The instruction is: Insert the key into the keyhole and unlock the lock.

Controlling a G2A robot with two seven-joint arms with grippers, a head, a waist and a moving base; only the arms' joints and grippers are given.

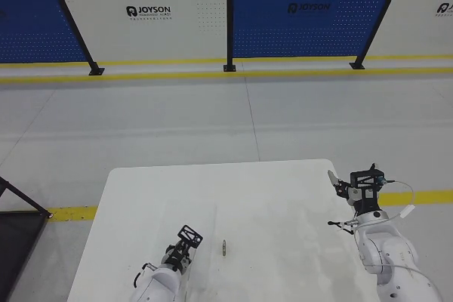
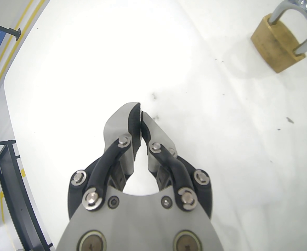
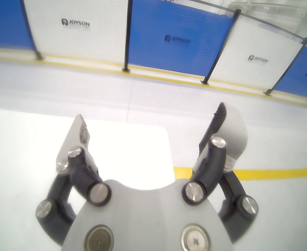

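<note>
A brass padlock (image 2: pixel 276 46) with a steel shackle (image 2: pixel 306 9) rests on the white table (image 1: pixel 249 196); both shackle ends sit in the body. From above, the padlock (image 1: pixel 224 248) shows as a thin sliver near the table's front middle. My left gripper (image 2: pixel 141 108) is shut with nothing between its ribbed pads, low over the table a short way from the padlock. In the top view the left gripper (image 1: pixel 187 236) is to the padlock's left. My right gripper (image 3: pixel 150 112) is open and holds nothing, above the table's far right corner; from above the right gripper (image 1: pixel 338 186) is at the right edge.
A black metal frame (image 1: pixel 4 204) stands on the floor left of the table. Blue and white fence panels (image 1: pixel 226 30) close off the far side behind yellow floor lines. The table's rounded corner (image 3: pixel 164 131) lies under the right gripper.
</note>
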